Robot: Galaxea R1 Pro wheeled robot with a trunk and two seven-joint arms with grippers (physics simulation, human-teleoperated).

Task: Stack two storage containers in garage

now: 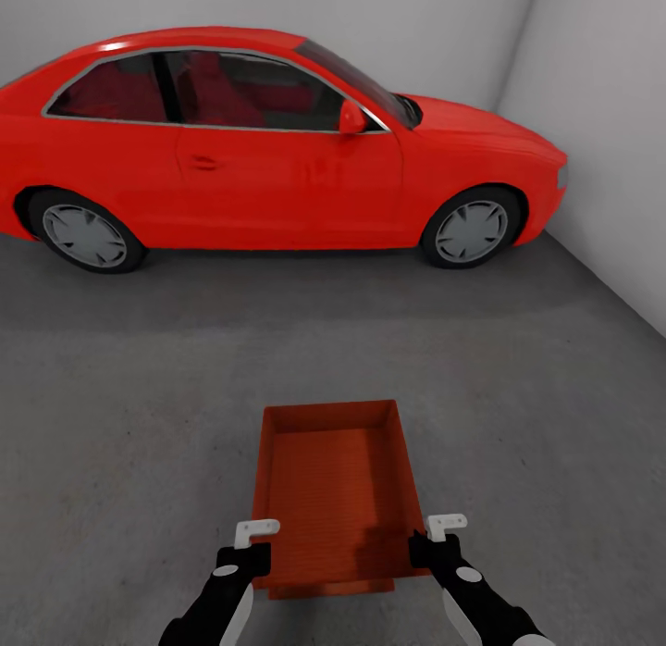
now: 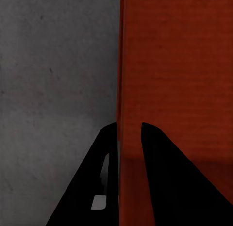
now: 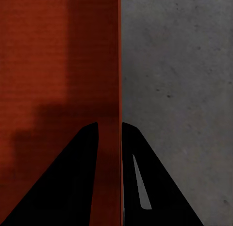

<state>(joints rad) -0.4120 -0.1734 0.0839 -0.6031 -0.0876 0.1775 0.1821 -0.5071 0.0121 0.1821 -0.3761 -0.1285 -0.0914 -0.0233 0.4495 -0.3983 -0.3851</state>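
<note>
1. The garage has white walls point(image 1: 592, 118) and a dark grey floor point(image 1: 139, 396).
2. A red car point(image 1: 277, 155) stands side-on by the far wall, with its nose toward the corner.
3. One rust-red storage container point(image 1: 333, 489) is well in front of the car, much nearer the robot. It is open on top and has nothing in it.
4. I cannot tell if the container rests on the floor or is held just above it.
5. The left end effector point(image 1: 252, 544) is at the container's left wall, near the corner farthest from the car.
6. In the left wrist view, the left end effector point(image 2: 128, 138) has one finger on each side of that wall point(image 2: 119, 66). It is open around the wall.
7. The right end effector point(image 1: 435, 540) is at the container's right wall, also near the end farthest from the car.
8. In the right wrist view, the right end effector point(image 3: 109, 134) has its two fingers on either side of the thin wall point(image 3: 119, 56). It is open around the wall too.
9. The container sits between the two end effectors, and its long sides point toward the car.
</note>
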